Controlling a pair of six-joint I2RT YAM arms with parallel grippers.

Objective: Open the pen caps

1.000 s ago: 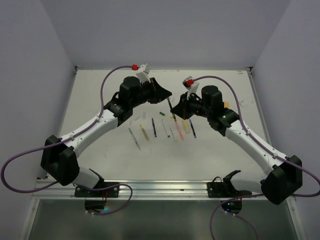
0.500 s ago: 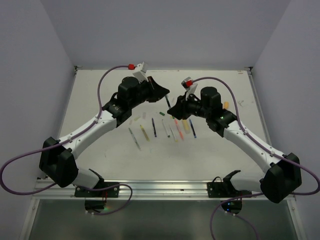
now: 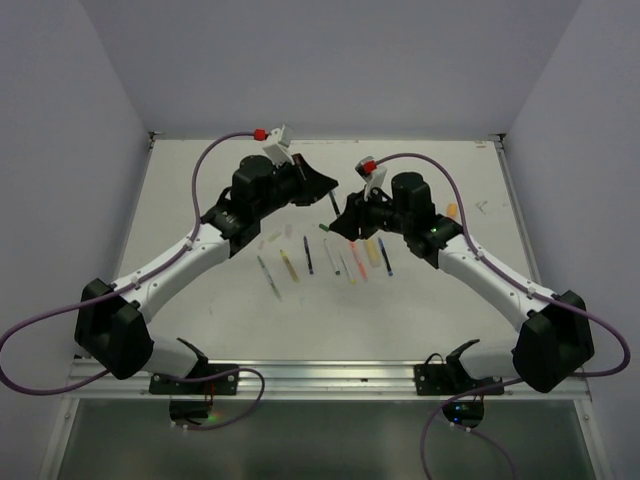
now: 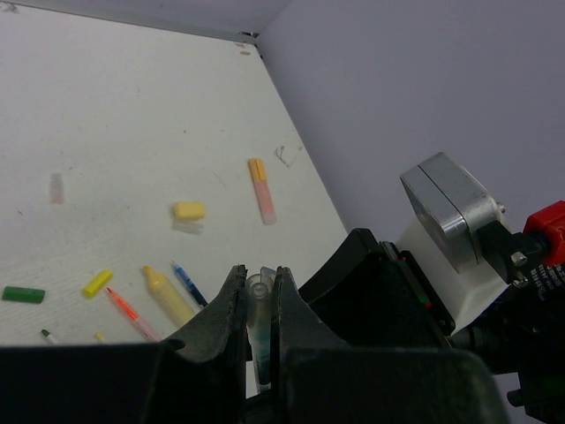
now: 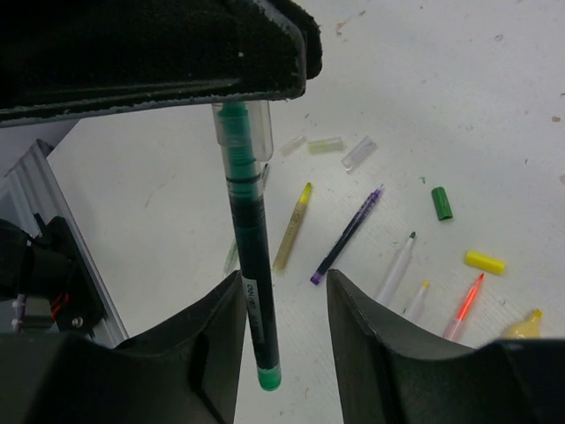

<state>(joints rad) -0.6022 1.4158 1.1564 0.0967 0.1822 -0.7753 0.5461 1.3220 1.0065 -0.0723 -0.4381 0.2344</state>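
Note:
My left gripper point(image 3: 325, 186) is raised above the back of the table and shut on the clear pen cap point(image 4: 257, 291) of a dark green pen point(image 5: 252, 274). In the right wrist view the pen hangs down from the cap point(image 5: 243, 132), which is pinched under the left fingers point(image 5: 177, 44). My right gripper point(image 5: 284, 291) is open around the pen's barrel. The barrel lies against the gripper's left finger and a wide gap shows on the other side. In the top view the right gripper point(image 3: 346, 214) sits just below and right of the left one.
Several uncapped pens point(image 3: 308, 255) lie in a row on the white table point(image 3: 220, 300) beneath the grippers. Loose caps lie about: green point(image 5: 441, 203), yellow point(image 5: 485, 261) and clear ones point(image 5: 325, 144). An orange highlighter point(image 4: 261, 190) and a yellow cap point(image 4: 188, 210) lie further right.
The right gripper has gone from shut to partly open. The left gripper has shifted slightly.

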